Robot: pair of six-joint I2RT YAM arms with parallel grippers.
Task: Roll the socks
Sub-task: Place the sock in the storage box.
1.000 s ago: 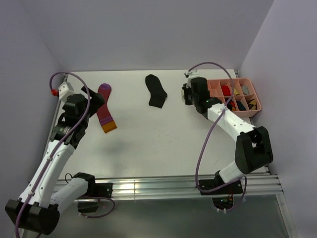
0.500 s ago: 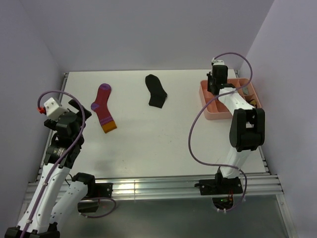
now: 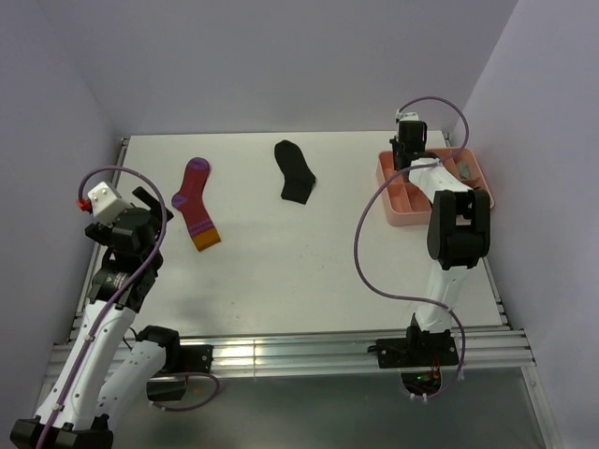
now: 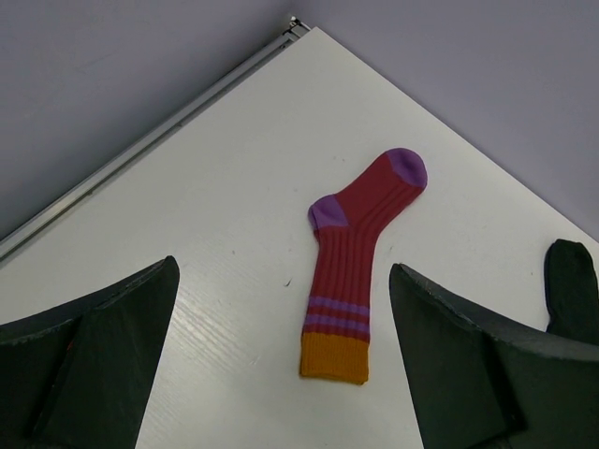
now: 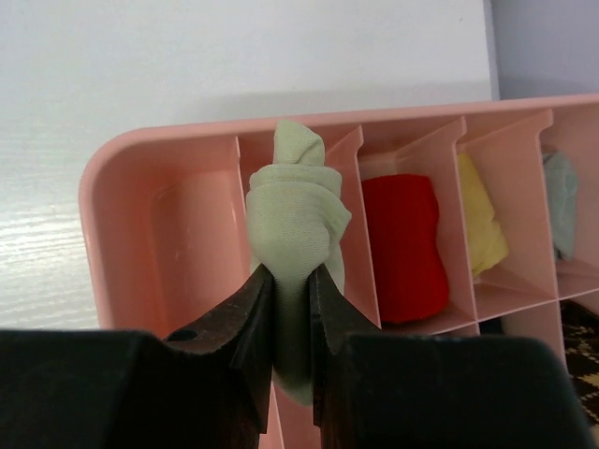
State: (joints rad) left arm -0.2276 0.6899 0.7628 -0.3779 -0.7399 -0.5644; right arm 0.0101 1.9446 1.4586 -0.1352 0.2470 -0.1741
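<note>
My right pincer [image 5: 290, 281] pinches the rolled cream sock [image 5: 295, 215], soft and squashy, with the pink tray [image 5: 122, 178] just below. My left pincer [image 4: 283, 271] gapes wide. The limp magenta sock [image 4: 348, 271] lies flat ahead, and I'd take its orange end.

Two flat socks at upper centre: one magenta sock [image 3: 197, 203], one black sock [image 3: 297, 174]. One rolled cream sock [image 5: 295, 220]. One pink tray [image 5: 159, 142] at upper right.

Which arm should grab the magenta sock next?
Left. The left tool is open, facing the magenta sock; the right tool is shut on a pale rolled sock at the pink tray.
</note>
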